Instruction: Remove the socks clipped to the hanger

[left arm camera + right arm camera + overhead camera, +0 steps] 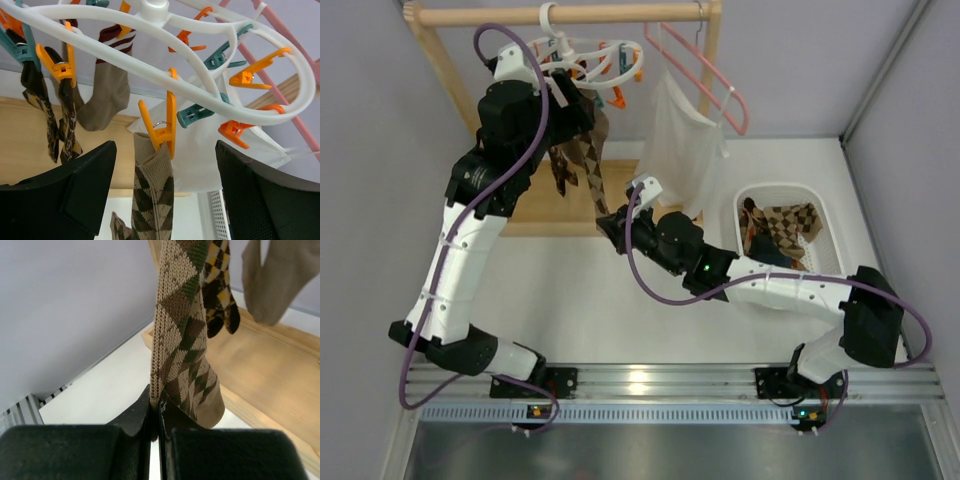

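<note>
On the white ring hanger (200,95), from the left, two dark yellow-checked argyle socks (57,125) and a plain tan sock with a striped cuff (102,95) hang clipped and untouched. Next, the left pincer (164,147) stands spread either side of an orange clothespin (162,127) that grips a tan argyle sock (152,195). The right pincer (156,415) is pressed together on that sock's lower end. Far right, the white basket (772,189) already holds removed socks (795,222). I judge the task partway done, with at least four socks left to unclip.
</note>
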Controlling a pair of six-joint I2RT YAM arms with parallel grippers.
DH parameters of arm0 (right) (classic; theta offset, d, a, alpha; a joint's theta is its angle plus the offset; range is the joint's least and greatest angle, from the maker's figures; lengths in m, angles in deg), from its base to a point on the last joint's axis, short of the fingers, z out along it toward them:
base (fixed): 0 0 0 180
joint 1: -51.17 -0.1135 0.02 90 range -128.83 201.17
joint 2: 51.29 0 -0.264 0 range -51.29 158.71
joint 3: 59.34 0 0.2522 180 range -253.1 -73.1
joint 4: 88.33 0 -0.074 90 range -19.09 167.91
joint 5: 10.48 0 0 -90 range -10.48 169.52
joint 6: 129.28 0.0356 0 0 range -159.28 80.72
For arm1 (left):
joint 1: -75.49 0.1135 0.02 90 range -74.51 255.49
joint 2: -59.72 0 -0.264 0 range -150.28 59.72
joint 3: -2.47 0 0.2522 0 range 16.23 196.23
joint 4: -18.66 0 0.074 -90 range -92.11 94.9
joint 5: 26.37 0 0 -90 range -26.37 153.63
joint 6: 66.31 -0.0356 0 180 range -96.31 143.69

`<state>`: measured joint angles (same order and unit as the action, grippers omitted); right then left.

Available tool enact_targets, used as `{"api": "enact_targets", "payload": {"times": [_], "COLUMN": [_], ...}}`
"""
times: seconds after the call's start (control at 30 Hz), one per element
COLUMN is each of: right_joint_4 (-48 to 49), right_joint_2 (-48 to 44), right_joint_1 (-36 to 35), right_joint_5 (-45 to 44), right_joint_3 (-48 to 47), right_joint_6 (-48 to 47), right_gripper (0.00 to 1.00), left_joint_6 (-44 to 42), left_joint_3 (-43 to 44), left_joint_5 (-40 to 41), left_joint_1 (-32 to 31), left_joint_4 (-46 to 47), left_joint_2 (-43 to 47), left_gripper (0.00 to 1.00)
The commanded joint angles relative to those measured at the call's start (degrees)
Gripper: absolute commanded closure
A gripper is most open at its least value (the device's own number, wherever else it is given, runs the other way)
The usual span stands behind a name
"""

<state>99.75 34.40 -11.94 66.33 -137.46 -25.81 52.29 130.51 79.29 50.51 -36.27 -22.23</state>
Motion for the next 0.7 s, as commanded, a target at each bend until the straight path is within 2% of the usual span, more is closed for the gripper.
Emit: {"api": "enact_targets", "payload": {"times": [0.0,0.27,0.4,0.67], "right_joint_4": [-0.31,-0.75,-0.49,-0.58], "right_joint_2": [0.35,0.88,0.71,0.0], "right_joint_1": [-2.28,-2.37,-2.28,-2.37], "right_joint_5": [-1.49,-1.84,-1.49,-1.57], "right_joint_3": [-2.26,-2.26,-1.82,-0.86], "right_joint_6": [-0.64,-0.29,-0.2,-0.2], "right_gripper": [1.0,1.0,1.0,1.0], "left_joint_6": [-1.88,-3.37,-4.6,-5.84], "left_joint_3": [0.77,2.08,4.37,6.21], "left_joint_5": [5.96,7.28,8.16,8.95], "left_joint_1": [-0.6,-0.6,-0.6,-0.52], "left_joint_4": [1.88,1.88,1.88,1.97], "left_joint_2": [-0.49,-1.54,-3.56,-6.37], "left_gripper": [0.17,0.25,0.35,0.35]}}
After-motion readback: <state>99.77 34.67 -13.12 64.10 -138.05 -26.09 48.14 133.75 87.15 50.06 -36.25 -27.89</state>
